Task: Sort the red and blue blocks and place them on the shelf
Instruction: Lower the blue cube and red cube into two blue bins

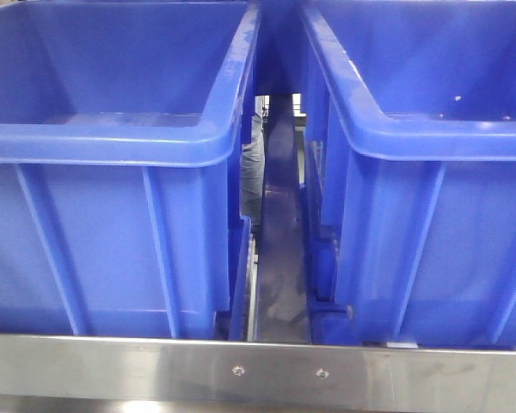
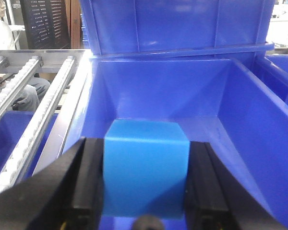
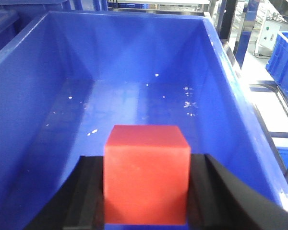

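In the left wrist view the bright blue block (image 2: 146, 167) is pinched between the black fingers of my left gripper (image 2: 145, 184), held over the inside of a big blue bin (image 2: 158, 96). In the right wrist view my right gripper (image 3: 146, 187) is shut on the red block (image 3: 146, 175), which hangs above the floor of another big blue bin (image 3: 134, 72). The shelf shows in the front view as a brushed-steel front rail (image 1: 258, 372) with two small screws. Neither gripper nor either block appears in the front view.
Two large blue bins (image 1: 112, 146) (image 1: 430, 155) stand side by side on the shelf, with a narrow gap (image 1: 275, 258) between them. Roller tracks (image 2: 33, 110) run left of the left bin. More blue bins (image 3: 285, 52) stand at the far right.
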Robot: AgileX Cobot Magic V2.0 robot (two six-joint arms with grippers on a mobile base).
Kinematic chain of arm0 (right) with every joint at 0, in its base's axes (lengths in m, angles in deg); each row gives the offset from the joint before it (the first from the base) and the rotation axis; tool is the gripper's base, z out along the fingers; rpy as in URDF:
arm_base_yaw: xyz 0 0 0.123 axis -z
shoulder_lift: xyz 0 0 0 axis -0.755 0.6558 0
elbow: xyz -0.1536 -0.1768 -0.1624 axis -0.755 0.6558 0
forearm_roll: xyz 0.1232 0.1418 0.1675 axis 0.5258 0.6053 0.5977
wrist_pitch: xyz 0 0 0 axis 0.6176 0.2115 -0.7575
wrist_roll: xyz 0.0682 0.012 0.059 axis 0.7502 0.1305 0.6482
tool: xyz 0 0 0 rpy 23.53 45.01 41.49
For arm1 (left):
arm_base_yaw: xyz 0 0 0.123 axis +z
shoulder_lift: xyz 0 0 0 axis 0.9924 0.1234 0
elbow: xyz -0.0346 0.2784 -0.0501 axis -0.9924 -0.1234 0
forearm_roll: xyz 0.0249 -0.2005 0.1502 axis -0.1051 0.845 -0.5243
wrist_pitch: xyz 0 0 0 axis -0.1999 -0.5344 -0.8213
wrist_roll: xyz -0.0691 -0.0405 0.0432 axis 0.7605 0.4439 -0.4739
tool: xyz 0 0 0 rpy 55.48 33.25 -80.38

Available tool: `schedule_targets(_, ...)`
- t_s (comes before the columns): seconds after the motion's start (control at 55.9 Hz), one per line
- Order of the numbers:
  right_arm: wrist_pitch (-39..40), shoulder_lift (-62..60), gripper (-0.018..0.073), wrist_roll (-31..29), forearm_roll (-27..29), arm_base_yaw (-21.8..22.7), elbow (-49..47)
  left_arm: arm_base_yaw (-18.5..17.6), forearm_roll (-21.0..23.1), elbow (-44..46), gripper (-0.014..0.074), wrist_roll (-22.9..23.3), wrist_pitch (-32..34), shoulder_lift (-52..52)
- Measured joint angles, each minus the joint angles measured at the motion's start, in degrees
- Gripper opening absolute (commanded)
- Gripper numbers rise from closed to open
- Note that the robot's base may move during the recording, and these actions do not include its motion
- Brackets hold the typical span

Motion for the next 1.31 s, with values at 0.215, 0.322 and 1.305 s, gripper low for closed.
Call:
schedule_targets(0.215, 0.0, 0.0, 0.0405, 0.0, 0.0, 0.0, 0.0, 0.0, 0.09, 0.0, 0.0307, 0.0, 0.33, 0.0)
schedule_targets(0.322, -0.02, 0.0, 0.0405, 0.0, 0.76, 0.0, -0.27, 0.0, 1.83, 0.0, 0.031, 0.0, 0.53, 0.43)
schedule_targets(1.305, 5.98, 41.48, 0.0403, 0.0, 1.58, -8.64, -17.3, -8.98, 4.82, 15.74, 0.031, 0.0, 10.2, 45.58)
